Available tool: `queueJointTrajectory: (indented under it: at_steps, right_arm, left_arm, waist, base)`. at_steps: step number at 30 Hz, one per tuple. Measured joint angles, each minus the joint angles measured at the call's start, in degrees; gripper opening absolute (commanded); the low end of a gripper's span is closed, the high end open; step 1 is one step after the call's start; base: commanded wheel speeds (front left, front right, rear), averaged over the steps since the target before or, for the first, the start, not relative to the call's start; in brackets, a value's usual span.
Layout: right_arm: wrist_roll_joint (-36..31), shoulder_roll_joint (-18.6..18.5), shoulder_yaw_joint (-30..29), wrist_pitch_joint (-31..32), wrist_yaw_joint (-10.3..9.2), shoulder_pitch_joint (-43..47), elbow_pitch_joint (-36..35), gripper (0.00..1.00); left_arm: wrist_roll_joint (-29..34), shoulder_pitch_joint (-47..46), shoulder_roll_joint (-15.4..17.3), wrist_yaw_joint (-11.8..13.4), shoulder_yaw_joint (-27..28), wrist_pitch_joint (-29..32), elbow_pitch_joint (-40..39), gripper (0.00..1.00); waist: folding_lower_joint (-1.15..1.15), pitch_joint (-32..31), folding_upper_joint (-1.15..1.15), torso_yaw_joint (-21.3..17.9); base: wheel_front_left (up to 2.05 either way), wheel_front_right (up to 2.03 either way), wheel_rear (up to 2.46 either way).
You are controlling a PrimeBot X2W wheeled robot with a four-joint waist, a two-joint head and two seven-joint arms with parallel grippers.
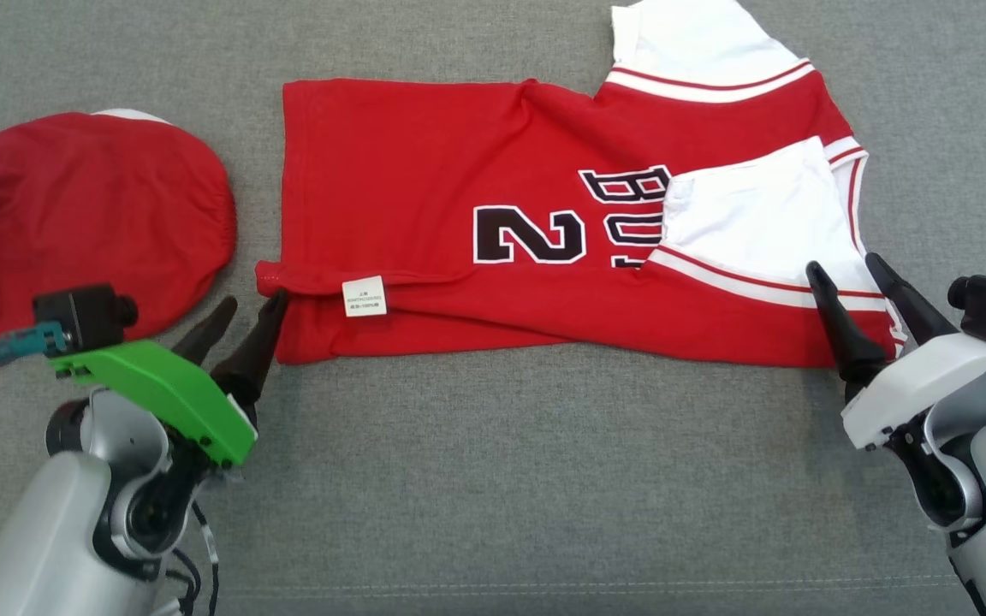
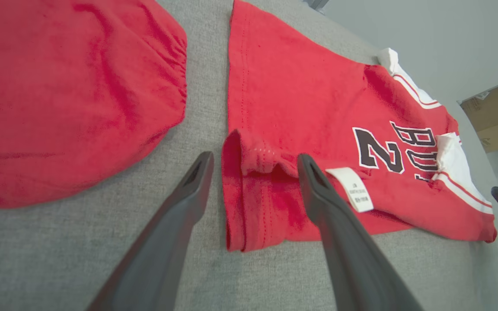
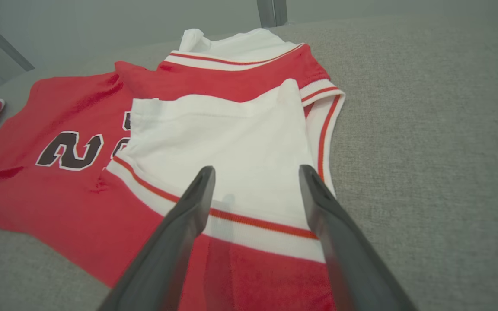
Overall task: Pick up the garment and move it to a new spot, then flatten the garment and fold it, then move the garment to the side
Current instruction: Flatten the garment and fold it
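The garment [image 1: 493, 231] is a red jersey with white sleeves and dark lettering, lying flat on the grey cloth surface with its near edge folded over. A white label [image 1: 365, 296] shows at the fold. My left gripper [image 1: 252, 306] stands open at the jersey's near left corner [image 2: 249, 190], nothing between its fingers. At the near right corner my right gripper [image 1: 844, 267] is open too, its fingers over the folded white sleeve [image 3: 240, 160]. The garment [image 2: 318, 129] [image 3: 102, 190] runs away from both wrists.
A second red cloth piece [image 1: 74, 222] [image 2: 59, 95] lies bunched at the left, close beside my left gripper. The grey padded surface [image 1: 544, 479] stretches toward me. A cardboard box [image 2: 495, 112] stands beyond the surface's far end.
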Motion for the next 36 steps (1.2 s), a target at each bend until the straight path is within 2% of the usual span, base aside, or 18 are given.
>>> queueJointTrajectory:
  at_steps: [5, 7, 14, 36]
  right_arm:
    - [0.1, -0.11, -0.02, -0.22, -0.04, 3.16, -0.27, 1.0]
    - [0.26, -0.32, -0.47, -0.52, -0.68, 4.24, -0.4, 1.0]
    - [1.31, -0.49, -1.15, -0.94, -1.45, 6.02, -1.32, 1.0]
    - [2.08, 0.23, -1.2, -1.76, -1.92, 7.94, -1.0, 1.0]
  left_arm:
    - [-1.45, 6.93, 0.87, 0.0, -0.89, 0.03, 0.0, 1.0]
    - [-1.51, 7.84, 0.88, 0.01, -1.41, 0.02, 0.07, 1.0]
    - [-1.92, 7.81, 0.85, 0.03, -0.96, -0.49, -0.76, 1.0]
    - [-1.97, 5.66, 1.58, 0.6, -0.08, 0.11, -0.4, 1.0]
  waist:
    - [0.0, -1.08, 0.0, -1.17]
    - [0.0, -1.44, 0.0, -1.51]
    - [0.0, -1.28, 0.0, -1.89]
    - [0.0, 2.02, 0.0, -3.05]
  base:
    - [0.0, 0.0, 0.0]
    - [0.0, 0.0, 0.0]
    - [0.0, 0.0, 0.0]
    - [0.0, 0.0, 0.0]
